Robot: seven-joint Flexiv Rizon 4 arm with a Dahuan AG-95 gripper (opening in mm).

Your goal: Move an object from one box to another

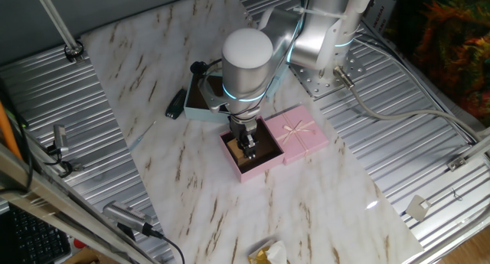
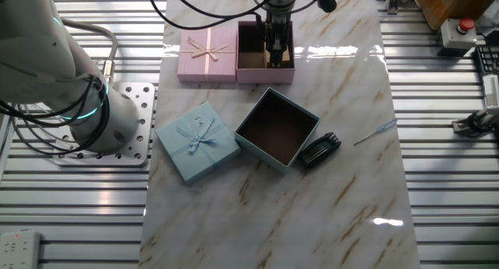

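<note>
Pink box (image 1: pixel 264 161) is the landmark here: it lies open on the marble desk (image 2: pixel 312 214), and its inside is dark brown. The hand (image 1: pixel 249 148) hangs down into this box, with its fingers (image 2: pixel 274 51) inside the walls and low over the floor of the box. A small tan thing shows at the fingertips, in the other fixed view just at the lower end of the fingers; it seems to be the wooden block (image 2: pixel 276 64), inside the pink box. I cannot tell if the fingers press on the block or stand a little apart from it, because the arm hides most of them in one fixed view and they are too small in the other.

The pink lid (image 2: pixel 207 54) with a cream bow lies flat and touches one side of the pink box. The blue box (image 2: pixel 277 129) stands near the pink box, between it and the desk's front edge in the other fixed view; its dark inside shows nothing in it. The blue lid (image 2: pixel 196 141) with a bow lies just beside the blue box, on the side away from a small black object (image 2: pixel 320 150) that touches the opposite wall. A yellowish crumpled wrapper (image 1: pixel 268 254) lies well apart from the pink box, at the desk's edge.
</note>
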